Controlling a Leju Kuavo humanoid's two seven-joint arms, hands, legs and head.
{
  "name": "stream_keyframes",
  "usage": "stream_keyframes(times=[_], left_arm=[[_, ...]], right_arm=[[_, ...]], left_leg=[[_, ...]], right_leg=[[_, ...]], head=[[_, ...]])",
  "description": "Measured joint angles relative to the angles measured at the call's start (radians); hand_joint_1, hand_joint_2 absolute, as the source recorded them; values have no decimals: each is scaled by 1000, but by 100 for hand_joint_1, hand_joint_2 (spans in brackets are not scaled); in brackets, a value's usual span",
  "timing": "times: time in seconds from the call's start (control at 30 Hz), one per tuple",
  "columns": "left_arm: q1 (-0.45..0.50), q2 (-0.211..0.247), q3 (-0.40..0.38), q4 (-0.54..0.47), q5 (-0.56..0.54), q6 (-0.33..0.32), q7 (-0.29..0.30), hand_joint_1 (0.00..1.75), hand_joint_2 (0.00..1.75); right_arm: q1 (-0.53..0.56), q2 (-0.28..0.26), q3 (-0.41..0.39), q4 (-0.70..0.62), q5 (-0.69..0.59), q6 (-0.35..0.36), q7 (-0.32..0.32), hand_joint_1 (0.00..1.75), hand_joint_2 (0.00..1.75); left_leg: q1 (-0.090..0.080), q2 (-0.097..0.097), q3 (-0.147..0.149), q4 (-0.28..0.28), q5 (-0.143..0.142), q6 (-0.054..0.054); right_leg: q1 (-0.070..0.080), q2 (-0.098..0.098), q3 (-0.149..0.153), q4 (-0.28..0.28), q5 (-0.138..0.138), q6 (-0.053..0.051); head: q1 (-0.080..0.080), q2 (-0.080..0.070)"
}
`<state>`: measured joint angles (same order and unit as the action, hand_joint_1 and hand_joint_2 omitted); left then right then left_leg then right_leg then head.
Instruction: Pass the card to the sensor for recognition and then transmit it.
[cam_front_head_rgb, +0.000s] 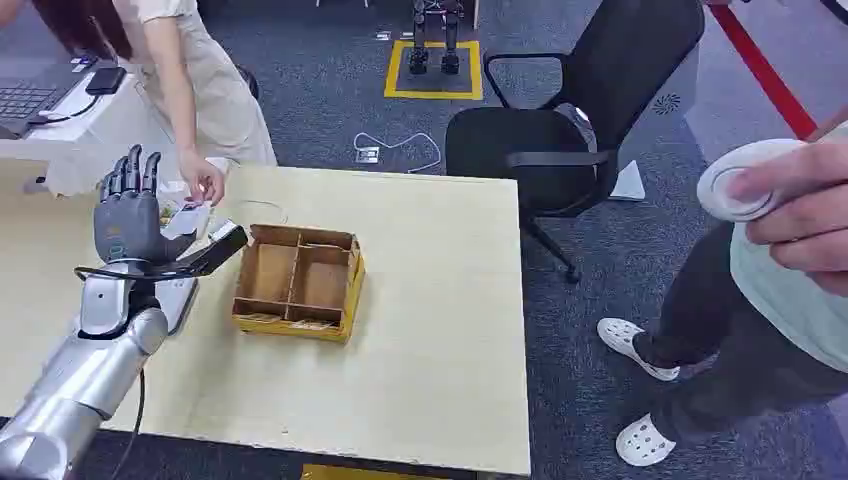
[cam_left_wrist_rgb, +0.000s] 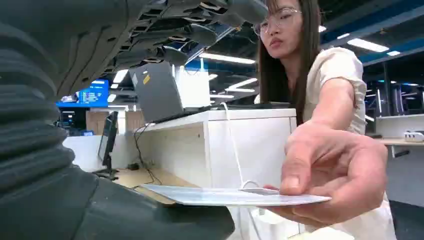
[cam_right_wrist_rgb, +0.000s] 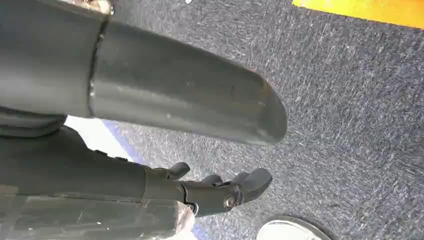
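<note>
left hand (cam_front_head_rgb: 128, 215): raised at worktop (cam_front_head_rgb: 440, 330) far-left edge, fingers spread, holds nothing
card (cam_left_wrist_rgb: 235, 196): pinched in person's hand (cam_left_wrist_rgb: 330, 175), tip over robot's thumb
right hand (cam_right_wrist_rgb: 220, 190): fingers extended, holds nothing, above carpet

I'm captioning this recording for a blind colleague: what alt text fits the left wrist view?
A person's hand holds one end of a thin, flat pale card, level, its other end at the robot's dark grey left hand. Behind stand a white counter and an open grey laptop.
</note>
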<state>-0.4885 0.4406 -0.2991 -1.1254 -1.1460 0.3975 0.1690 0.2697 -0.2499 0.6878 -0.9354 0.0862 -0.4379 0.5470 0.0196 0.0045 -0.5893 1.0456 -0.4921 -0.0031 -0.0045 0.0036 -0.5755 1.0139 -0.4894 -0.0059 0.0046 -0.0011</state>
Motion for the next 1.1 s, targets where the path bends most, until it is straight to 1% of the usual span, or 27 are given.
stream_keyframes(times=[0.2,0.23,0.27,0.3,0.57,0.6,0.63,0.67,0.7,0.77,1.1], left_arm=[[1,-1,0,0,-3,-1,6,0,175],[1,-1,0,0,-3,-1,6,9,175],[1,-1,0,0,-3,-1,6,124,175],[1,-1,0,0,-1,-3,4,147,175],[1,-1,0,2,7,-8,-3,147,175],[1,-1,0,2,7,-8,-3,157,175],[1,-1,0,2,7,-8,-3,154,175],[1,-1,0,2,7,-8,-3,162,175],[1,-1,0,2,7,-8,-3,175,175],[1,0,0,2,7,-9,-4,173,175],[1,1,0,2,17,-12,-14,175,175]], right_arm=[[-1,-11,21,-16,-14,-16,10,0,0],[-2,-14,26,-18,-16,-19,13,0,0],[-2,-16,30,-20,-20,-21,16,0,0],[-2,-18,34,-22,-24,-24,16,0,0],[-7,-30,61,-30,-36,-34,16,0,0],[-8,-31,64,-30,-36,-34,16,0,0],[-8,-32,66,-30,-36,-34,16,0,0],[-8,-32,68,-31,-36,-34,16,0,0],[-8,-33,69,-32,-36,-34,16,0,0],[-8,-35,73,-32,-36,-37,16,0,0],[-10,-42,89,-38,-46,-50,16,0,0]], left_leg=[[0,0,0,0,0,0],[0,0,0,0,0,0],[0,0,0,0,0,0],[0,0,0,0,0,0],[0,0,0,0,0,0],[0,0,0,0,0,0],[0,0,0,0,0,0],[0,0,0,0,0,0],[0,0,0,0,0,0],[0,0,0,0,0,0],[0,0,0,0,0,0]], right_leg=[[0,0,0,0,0,0],[0,0,0,0,0,0],[0,0,0,0,0,0],[0,0,0,0,0,0],[0,0,0,0,0,0],[0,0,0,0,0,0],[0,0,0,0,0,0],[0,0,0,0,0,0],[0,0,0,0,0,0],[0,0,0,0,0,0],[0,0,0,0,0,0]], head=[[0,0],[0,0],[0,0],[0,0],[0,0],[0,0],[0,0],[0,0],[0,0],[0,0],[0,0]])
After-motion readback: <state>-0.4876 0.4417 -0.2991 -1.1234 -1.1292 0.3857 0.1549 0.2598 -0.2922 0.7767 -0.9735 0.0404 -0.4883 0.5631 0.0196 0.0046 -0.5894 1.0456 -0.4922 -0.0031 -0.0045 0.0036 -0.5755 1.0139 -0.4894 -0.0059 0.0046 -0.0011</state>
